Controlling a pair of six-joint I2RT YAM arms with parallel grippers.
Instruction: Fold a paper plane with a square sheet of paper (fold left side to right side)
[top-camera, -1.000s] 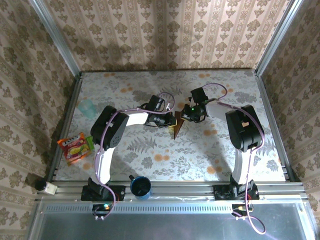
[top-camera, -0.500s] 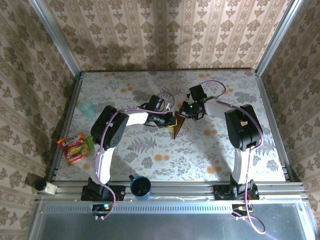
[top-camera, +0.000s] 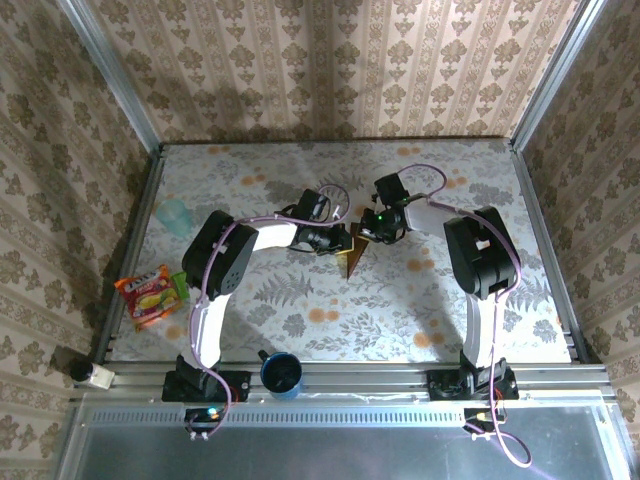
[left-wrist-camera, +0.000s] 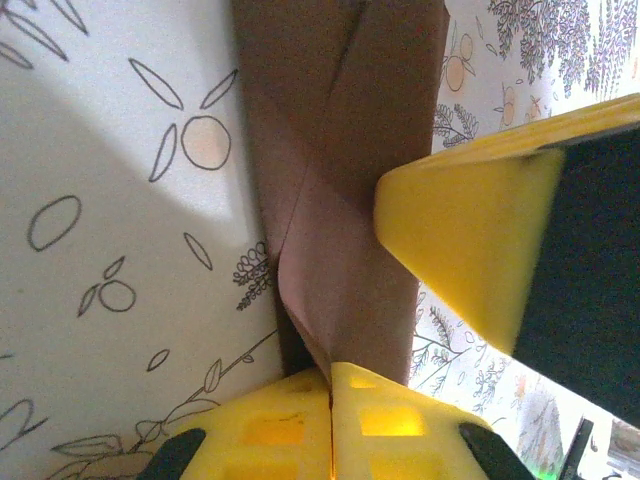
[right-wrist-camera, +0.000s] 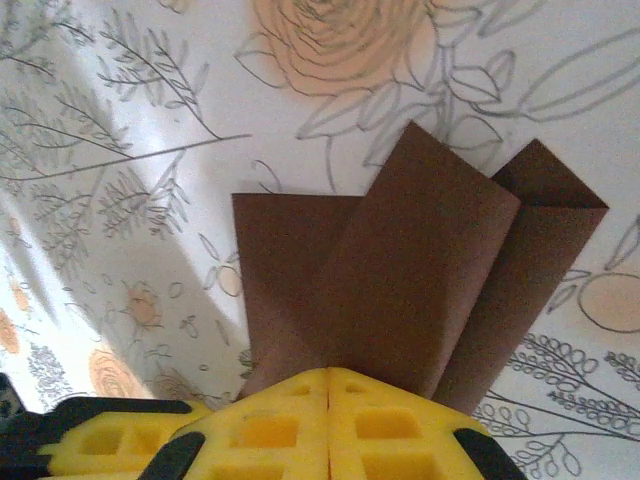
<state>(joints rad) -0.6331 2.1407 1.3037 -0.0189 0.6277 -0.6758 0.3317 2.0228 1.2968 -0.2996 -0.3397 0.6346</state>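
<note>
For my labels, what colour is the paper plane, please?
Dark reddish-brown; the paper plane shows best in right wrist view.

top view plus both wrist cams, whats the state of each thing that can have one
paper plane: partly folded, flaps raised off the table, pinched from both sides
left gripper: shut on the paper plane
right gripper: shut on the paper plane
blue cup: upright at the near edge, contents too dark to tell
teal cup: standing at the far left, untouched
snack packet: lying flat by the left edge
</note>
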